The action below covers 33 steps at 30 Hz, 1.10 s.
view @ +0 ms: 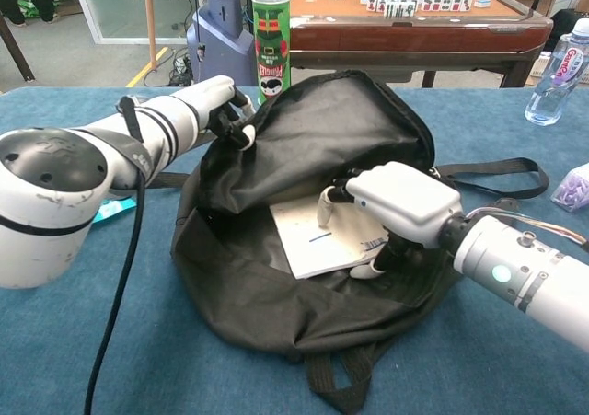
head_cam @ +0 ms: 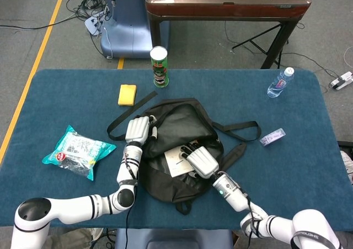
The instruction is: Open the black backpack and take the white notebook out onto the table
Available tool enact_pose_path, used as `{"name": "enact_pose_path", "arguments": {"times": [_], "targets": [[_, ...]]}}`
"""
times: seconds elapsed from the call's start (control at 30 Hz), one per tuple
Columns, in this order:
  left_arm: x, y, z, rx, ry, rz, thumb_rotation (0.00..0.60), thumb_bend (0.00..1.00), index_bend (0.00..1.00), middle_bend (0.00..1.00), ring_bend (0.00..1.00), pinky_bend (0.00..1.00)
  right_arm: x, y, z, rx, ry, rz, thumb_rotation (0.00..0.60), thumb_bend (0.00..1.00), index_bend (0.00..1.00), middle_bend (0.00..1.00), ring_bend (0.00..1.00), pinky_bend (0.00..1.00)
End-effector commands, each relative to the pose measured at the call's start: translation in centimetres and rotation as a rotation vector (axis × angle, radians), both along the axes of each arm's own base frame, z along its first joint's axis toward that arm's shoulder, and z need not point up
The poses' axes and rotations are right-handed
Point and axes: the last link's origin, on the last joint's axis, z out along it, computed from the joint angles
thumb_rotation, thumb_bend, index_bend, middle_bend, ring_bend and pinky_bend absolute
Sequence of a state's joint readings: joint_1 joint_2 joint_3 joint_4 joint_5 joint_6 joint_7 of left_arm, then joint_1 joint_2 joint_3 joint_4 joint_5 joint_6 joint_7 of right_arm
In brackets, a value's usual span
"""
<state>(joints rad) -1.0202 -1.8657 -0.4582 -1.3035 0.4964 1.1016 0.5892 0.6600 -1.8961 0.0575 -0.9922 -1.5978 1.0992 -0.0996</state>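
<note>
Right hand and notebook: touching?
Touching. The chest view shows the right hand with fingers curled over the notebook from above and a thumb under its edge, inside the open backpack.

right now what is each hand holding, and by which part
The right hand grips the white notebook by its right edge, inside the open black backpack. The left hand holds the backpack's upper flap edge at the left of the opening.

This looks like a robotics lab or test hall. The floor [head_cam: 49,44] is grey carpet marked with a yellow line [head_cam: 41,50], loose cables [head_cam: 83,6] trail to a power strip [head_cam: 92,24], and a mahjong table [head_cam: 226,0] and a blue machine base [head_cam: 129,22] stand behind the blue-covered table [head_cam: 298,149].
</note>
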Motion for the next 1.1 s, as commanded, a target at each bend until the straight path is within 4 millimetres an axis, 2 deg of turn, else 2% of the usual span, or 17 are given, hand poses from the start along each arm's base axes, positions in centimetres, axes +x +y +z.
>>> {"name": "enact_pose_path", "arguments": {"times": [0.03,0.3,0.5,0.83,0.93,1.1], "targets": [[0.0,0.0,0.0,0.000,0.001,0.001,0.600,0.59,0.55,0.61,0.51,0.16,0.1,-0.2,0.2,-0.006,-0.005,0.001,0.600,0.19,0.37,0.29,0.19,0.29],[0.0,-0.1,0.0,-0.001,-0.002,-0.005,0.600,0.59,0.55,0.61,0.51,0.16,0.7,-0.7,0.6,-0.028,-0.019,0.007,0.600,0.19,0.39,0.31,0.20,0.31],[0.1,-0.1,0.1,0.000,-0.004,-0.007,0.600,0.59,0.55,0.61,0.51,0.16,1.0,-0.9,0.5,-0.049,-0.014,0.030,0.600,0.25,0.42,0.33,0.23,0.32],[0.2,0.1,0.5,0.011,-0.010,-0.008,0.600,0.59,0.55,0.61,0.50,0.16,2.0,-1.8,0.8,-0.109,-0.033,0.084,0.600,0.48,0.58,0.46,0.35,0.42],[0.2,0.1,0.5,0.011,-0.013,-0.006,0.600,0.59,0.55,0.61,0.51,0.16,2.2,-1.8,1.0,-0.126,-0.047,0.098,0.600,0.52,0.65,0.50,0.40,0.45],[0.2,0.2,0.7,0.014,-0.018,-0.001,0.600,0.59,0.55,0.61,0.50,0.16,2.6,-1.3,2.1,-0.136,-0.107,0.119,0.600,0.54,0.71,0.55,0.44,0.47]]}}
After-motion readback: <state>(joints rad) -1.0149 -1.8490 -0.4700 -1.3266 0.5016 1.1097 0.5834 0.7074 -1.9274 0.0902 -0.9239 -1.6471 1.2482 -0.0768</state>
